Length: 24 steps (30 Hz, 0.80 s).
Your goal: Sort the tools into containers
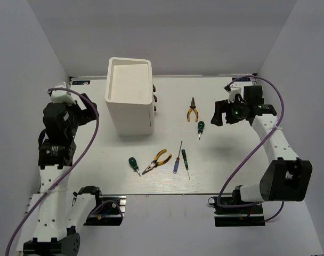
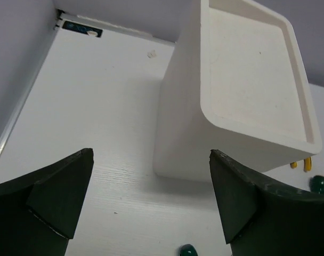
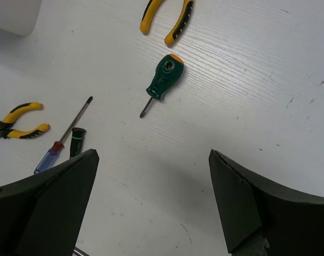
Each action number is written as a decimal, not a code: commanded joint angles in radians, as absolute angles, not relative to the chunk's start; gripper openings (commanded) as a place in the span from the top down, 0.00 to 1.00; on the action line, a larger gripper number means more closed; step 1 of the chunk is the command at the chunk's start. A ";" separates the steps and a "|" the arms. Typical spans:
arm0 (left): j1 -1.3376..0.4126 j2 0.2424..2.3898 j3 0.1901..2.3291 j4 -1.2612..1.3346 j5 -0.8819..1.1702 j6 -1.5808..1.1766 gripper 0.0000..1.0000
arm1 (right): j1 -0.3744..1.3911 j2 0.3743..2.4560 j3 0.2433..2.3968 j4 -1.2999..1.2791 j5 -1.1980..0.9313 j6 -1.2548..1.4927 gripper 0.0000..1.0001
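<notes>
The white cabinet stands at the back left, its drawer knobs on its right side. It fills the upper right of the left wrist view. Two yellow pliers, two green screwdrivers, a blue one and a black one lie on the table. My left gripper is open and empty, left of the cabinet. My right gripper is open and empty, right of a green screwdriver and above the table.
Grey walls close the table in on the left, back and right. In the right wrist view the far pliers, the near pliers and the blue screwdriver show. A green handle shows low in the left wrist view.
</notes>
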<state>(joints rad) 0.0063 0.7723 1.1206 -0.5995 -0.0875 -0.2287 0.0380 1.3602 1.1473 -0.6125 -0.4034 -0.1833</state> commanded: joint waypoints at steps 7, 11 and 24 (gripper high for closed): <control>0.005 0.914 1.209 -0.571 0.173 -0.219 0.19 | 0.037 1.422 1.250 -0.627 -0.582 -0.281 0.10; -0.006 1.000 1.255 -0.571 0.222 -0.210 1.00 | 0.040 1.440 1.262 -0.637 -0.738 -0.411 0.27; -0.015 1.294 1.473 -0.499 0.288 -0.238 0.00 | 0.176 1.842 1.472 -0.083 -1.186 -0.505 0.11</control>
<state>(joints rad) -0.0093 1.2686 1.4319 -0.5308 0.2562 -0.2272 0.1333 1.7439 1.3552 -0.2344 -1.0607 -0.4229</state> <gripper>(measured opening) 0.993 0.889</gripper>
